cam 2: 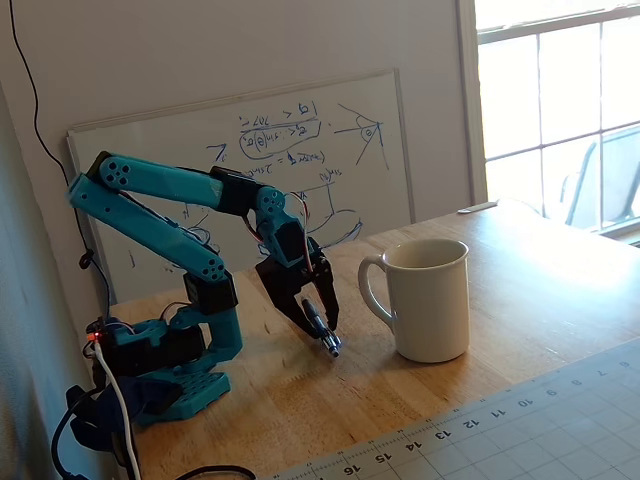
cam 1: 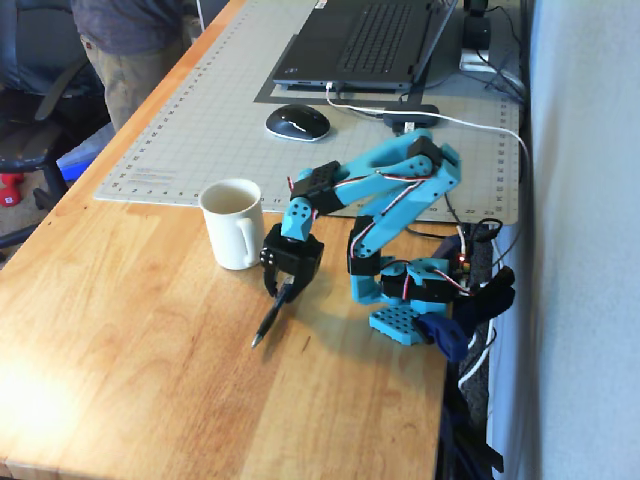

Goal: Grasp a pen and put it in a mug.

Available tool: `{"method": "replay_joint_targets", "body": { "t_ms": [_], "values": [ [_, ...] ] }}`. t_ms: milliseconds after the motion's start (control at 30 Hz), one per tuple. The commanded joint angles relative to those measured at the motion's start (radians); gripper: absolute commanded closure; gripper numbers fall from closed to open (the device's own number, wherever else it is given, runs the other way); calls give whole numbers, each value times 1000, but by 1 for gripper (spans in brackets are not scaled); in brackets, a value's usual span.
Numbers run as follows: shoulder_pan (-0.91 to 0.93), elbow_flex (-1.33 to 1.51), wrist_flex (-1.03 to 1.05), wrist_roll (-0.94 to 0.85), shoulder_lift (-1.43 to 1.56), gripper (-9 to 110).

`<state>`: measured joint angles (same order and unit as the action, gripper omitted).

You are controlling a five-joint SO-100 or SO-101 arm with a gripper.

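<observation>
The white mug (cam 1: 236,228) stands upright on the wooden table, handle towards the arm; it also shows in the other fixed view (cam 2: 432,300). My gripper (cam 1: 279,291) points down just right of the mug, its jaws closed around the upper end of the dark pen (cam 1: 266,325). The pen slants down and forward from the jaws, and its lower end is at or just above the table. In the other fixed view the gripper (cam 2: 318,318) is left of the mug, with the pen's end (cam 2: 331,346) sticking out below the fingers.
A grey cutting mat (cam 1: 200,130) lies behind the mug, with a computer mouse (cam 1: 297,122) and a laptop (cam 1: 370,40) on it. Cables run along the table's right edge (cam 1: 480,130). A whiteboard (cam 2: 250,170) leans on the wall. A person stands at far left (cam 1: 130,40).
</observation>
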<state>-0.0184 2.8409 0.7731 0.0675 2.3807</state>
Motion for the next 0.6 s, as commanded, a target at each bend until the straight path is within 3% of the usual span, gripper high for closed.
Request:
{"method": "replay_joint_targets", "body": {
  "t_ms": [0,300,567],
  "values": [
    [-57,-14,0,11,144,101],
    [-189,-64,-15,9,383,101],
    [-215,-307,-17,-9,453,101]
  ]
}}
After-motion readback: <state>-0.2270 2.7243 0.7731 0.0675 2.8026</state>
